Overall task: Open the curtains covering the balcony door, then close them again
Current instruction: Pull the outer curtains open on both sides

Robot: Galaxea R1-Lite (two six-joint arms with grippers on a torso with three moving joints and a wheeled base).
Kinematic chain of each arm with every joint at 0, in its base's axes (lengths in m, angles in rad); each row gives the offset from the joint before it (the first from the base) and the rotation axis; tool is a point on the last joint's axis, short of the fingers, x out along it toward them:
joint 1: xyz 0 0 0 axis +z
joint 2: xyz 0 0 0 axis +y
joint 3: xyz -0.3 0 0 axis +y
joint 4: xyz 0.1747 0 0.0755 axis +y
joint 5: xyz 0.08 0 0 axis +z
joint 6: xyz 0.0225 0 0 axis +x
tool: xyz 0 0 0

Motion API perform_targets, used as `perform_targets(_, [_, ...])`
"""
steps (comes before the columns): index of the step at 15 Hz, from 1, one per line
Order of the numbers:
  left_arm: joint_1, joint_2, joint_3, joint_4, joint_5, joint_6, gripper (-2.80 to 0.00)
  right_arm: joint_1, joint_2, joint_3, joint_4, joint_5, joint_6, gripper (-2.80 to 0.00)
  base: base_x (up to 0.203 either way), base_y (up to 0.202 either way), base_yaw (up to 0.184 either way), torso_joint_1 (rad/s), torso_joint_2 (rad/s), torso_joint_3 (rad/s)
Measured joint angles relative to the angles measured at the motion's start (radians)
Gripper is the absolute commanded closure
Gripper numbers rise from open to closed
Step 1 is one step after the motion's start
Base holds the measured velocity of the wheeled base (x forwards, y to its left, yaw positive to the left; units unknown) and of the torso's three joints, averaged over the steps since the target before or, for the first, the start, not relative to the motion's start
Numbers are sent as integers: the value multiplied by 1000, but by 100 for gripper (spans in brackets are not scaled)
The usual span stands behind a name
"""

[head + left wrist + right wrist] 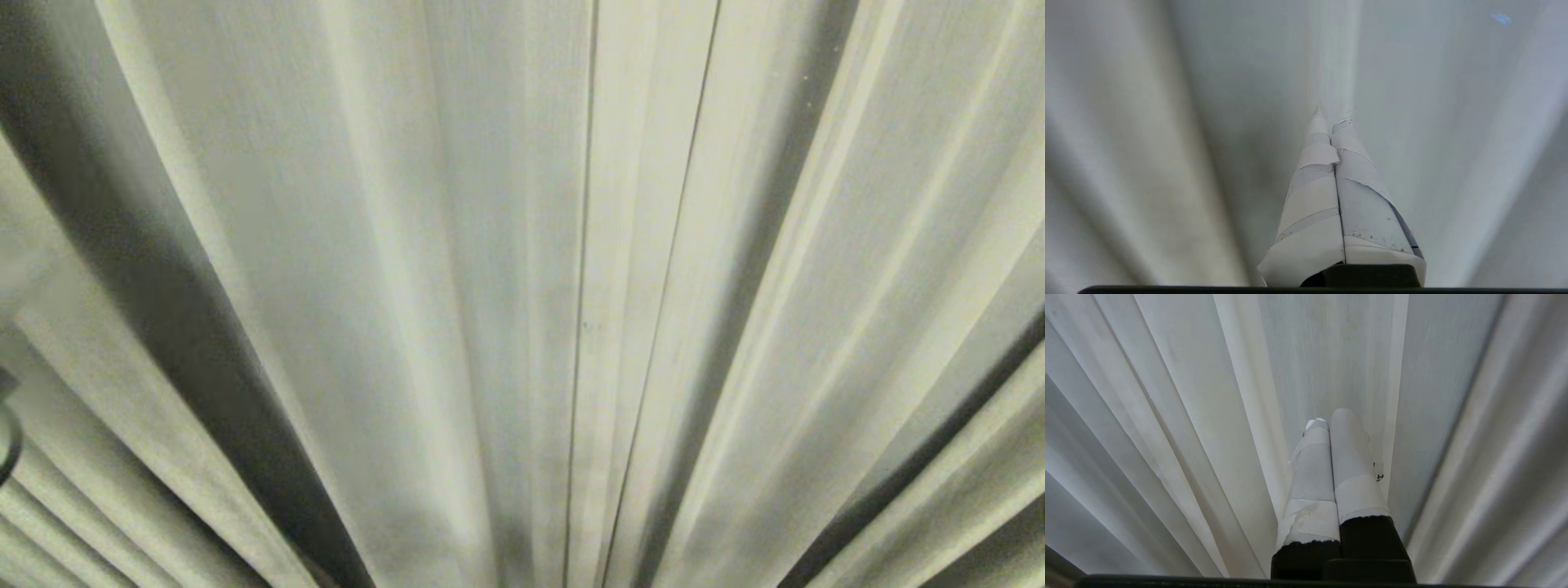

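The curtains [522, 245] fill every view, hanging drawn, with pleats fanning out from a pair of dark vertical lines near the middle of the head view; these lines appear to be the edges where two panels meet or overlap, though that cannot be confirmed. The balcony door is not visible anywhere, being wholly behind the fabric. The left gripper [1332, 116] stands close against the curtains with its tape-wrapped fingers [1314, 196] pressed flat together, tips at a pale vertical fold; no cloth is visibly pinched between them (a thin layer caught at the very tips cannot be ruled out). The probable reason for this posture is that the closed fingers serve as a blade to slip behind or push a fold sideways. The right gripper [1333, 416] is likewise fully closed, fingers side by side, pointed at the curtains beside a narrow pleat edge, holding nothing visible; it appears parked. Judgement: the opening step is not yet accomplished, since fabric covers the whole field.
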Motion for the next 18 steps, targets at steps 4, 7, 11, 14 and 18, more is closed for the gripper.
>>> perform_targets(4, [-32, 25, 101, -6, -149, 75, 0, 0, 0, 0, 0, -1, 0, 0, 0, 0, 0, 0, 0, 0])
perform_targets(7, [-65, 19, 196, -12, -231, 78, 0, 0, 0, 0, 0, -1, 0, 0, 0, 0, 0, 0, 0, 0])
perform_targets(11, [-155, -112, 320, 60, -175, 50, 0, 0, 0, 0, 0, -1, 0, 0, 0, 0, 0, 0, 0, 0])
perform_targets(14, [-307, -315, 358, 261, 16, 38, 0, 0, 0, 0, 0, 0, 0, 0, 0, 0, 0, 0, 0, 0])
perform_targets(18, [-425, -605, 374, 560, 289, 33, 0, 0, 0, 0, 0, -1, 0, 0, 0, 0, 0, 0, 0, 0])
